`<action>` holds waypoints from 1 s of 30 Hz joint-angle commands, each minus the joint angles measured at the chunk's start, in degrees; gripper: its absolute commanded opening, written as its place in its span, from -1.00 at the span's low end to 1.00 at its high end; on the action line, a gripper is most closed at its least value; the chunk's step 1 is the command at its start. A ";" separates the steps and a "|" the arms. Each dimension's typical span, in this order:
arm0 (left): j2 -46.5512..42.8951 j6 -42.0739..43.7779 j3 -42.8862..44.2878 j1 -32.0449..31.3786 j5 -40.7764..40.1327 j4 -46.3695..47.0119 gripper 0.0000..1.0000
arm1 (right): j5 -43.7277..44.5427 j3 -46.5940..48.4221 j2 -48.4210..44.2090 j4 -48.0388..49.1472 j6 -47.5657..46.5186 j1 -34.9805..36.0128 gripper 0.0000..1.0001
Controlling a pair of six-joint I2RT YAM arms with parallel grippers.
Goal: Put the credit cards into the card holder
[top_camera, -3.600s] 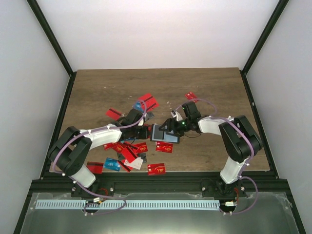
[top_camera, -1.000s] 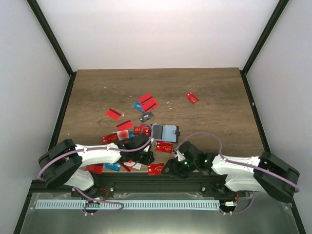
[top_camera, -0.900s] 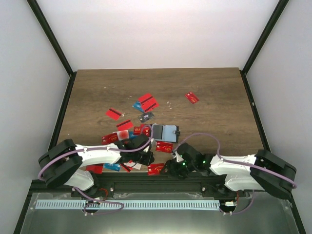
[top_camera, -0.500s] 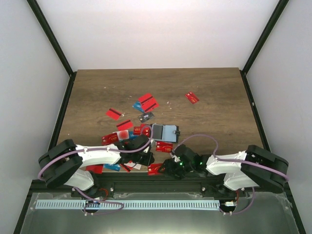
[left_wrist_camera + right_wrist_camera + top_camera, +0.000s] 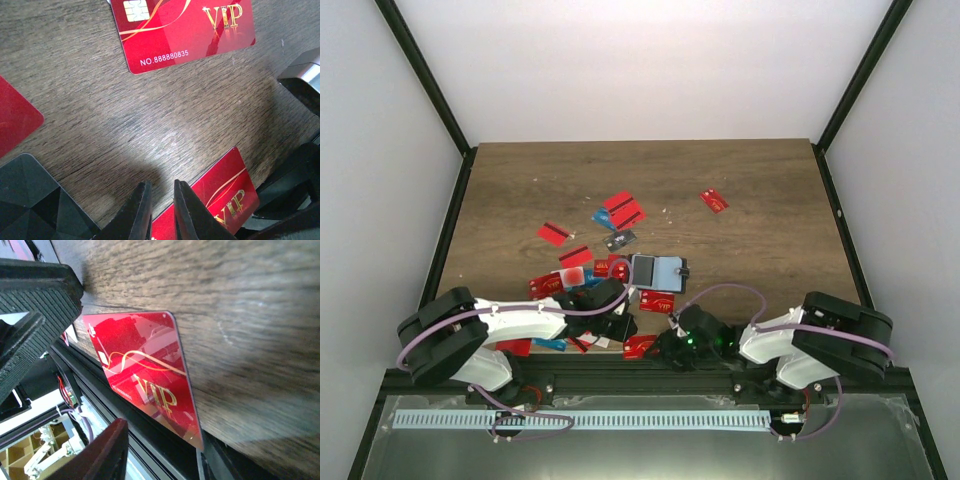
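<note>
— What lies nearest?
— A red VIP card (image 5: pixel 145 385), flat on the bench (image 5: pixel 750 180) right at the near edge, about midway along it. The right pincer (image 5: pixel 100 360) sits low over it with its fingers partly open, one on each side of the card, gripping nothing.
— And the other arm?
— The left pincer (image 5: pixel 162 205) is just beside, at that card's left end. Its fingers are drawn almost together, with only a thin slit between them. The card shows in the slit, and I cannot tell whether the tips touch it.
— Further in?
— A second VIP card (image 5: pixel 182 30) lies flat, chip and number facing up. To its left, toward the near left corner, is a heap of credit cards (image 5: pixel 570 283), red with a couple of blue, partly under the left arm.
— The card holder?
— The card holder (image 5: pixel 657 271) lies open, greyish-blue inside facing up. It is midway between the left and right edges, nearer the near edge than the far, just beyond the second VIP card. Both pincers are apart from it.
— Beyond that?
— A dark grey card (image 5: pixel 620 240), then overlapping red cards and a blue one. A lone red card (image 5: pixel 713 200) lies well apart, further toward the right edge
</note>
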 commanded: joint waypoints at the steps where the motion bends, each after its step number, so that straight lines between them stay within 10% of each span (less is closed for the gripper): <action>1: -0.01 -0.41 -1.43 -0.44 0.29 -1.32 -0.69 | 5.31 -0.33 2.61 3.60 0.49 0.10 -0.33; 20: -2.92 0.06 1.43 -0.42 -2.78 -4.43 -0.69 | 6.97 -0.35 -1.55 1.72 -2.94 -0.66 -0.99; 30: -9.74 6.96 10.20 2.23 -6.74 -15.34 -0.63 | 0.71 3.66 -15.93 -14.86 -25.50 -11.73 -0.99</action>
